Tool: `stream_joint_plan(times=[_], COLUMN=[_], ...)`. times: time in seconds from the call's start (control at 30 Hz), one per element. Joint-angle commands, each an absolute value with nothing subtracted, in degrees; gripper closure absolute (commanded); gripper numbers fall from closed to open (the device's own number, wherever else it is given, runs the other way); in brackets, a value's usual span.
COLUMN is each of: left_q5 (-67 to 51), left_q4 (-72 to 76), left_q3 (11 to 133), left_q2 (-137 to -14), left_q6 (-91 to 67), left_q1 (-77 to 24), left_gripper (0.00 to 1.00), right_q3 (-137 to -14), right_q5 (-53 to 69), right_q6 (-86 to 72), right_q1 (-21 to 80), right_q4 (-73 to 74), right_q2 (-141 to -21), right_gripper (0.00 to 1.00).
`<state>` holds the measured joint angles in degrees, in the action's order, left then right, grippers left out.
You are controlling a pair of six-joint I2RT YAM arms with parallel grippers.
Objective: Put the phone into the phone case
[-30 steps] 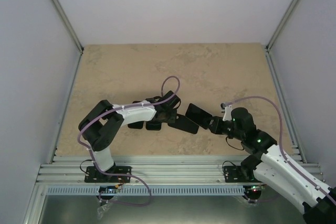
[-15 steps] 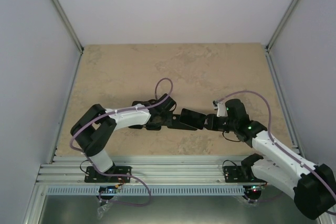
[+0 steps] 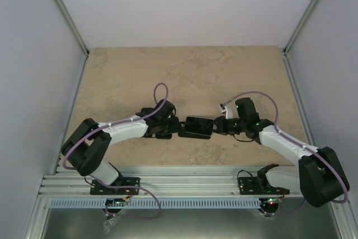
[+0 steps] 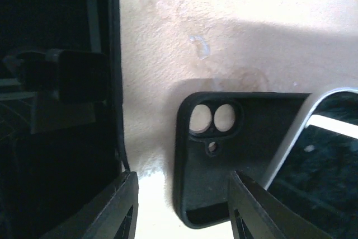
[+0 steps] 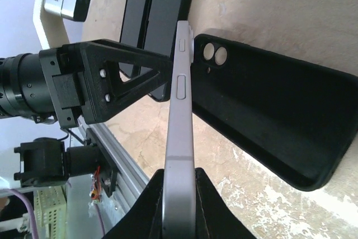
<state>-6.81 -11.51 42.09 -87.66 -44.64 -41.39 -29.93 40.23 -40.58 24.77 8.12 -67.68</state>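
Pale metal rims the phone (image 5: 180, 99), which the right gripper (image 5: 180, 182) pinches by its lower end and holds on edge, leaning over the black case (image 5: 268, 116) that lies open side up on the table (image 3: 224, 71). A second ago phone and case showed from above as two separate dark slabs, angled apart; since then the right gripper has moved lower and inward, and the two shapes now read as one at the centre. The lining-up looks done and the seating is about to start, though the phone is not yet flat in the case. The left gripper (image 4: 187, 208) sits at the case's camera-hole end with its jaws standing wide and closed on nothing; whether one finger presses the rim I cannot tell. From above the overlap hides the tilt. The right wrist view shows it plainly, with the phone's camera end meeting the case's cut-out end, and also two spare phones (image 5: 154, 15) lying beyond. The left wrist view adds that only the phone's rounded corner covers the case so far.
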Motion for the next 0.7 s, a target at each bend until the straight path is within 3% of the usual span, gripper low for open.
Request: stream_joint_plan(times=[0.0, 0.67], left_q5=[-11.68, -12.05], left_q4=[-6.10, -4.13], left_q3=[40.87, 39.54], left_q2=[-87.82, -91.24], left_q6=[-46.48, -46.20], left_q1=[-40.87, -40.87], left_gripper=[0.55, 0.53], right_q3=[-31.55, -29.79], right_q5=[46.54, 53.48], right_q6=[-40.61, -44.92], right_q1=[24.35, 24.04], right_q4=[2.76, -8.53], right_q2=[-69.85, -83.37], right_gripper=[0.99, 0.99])
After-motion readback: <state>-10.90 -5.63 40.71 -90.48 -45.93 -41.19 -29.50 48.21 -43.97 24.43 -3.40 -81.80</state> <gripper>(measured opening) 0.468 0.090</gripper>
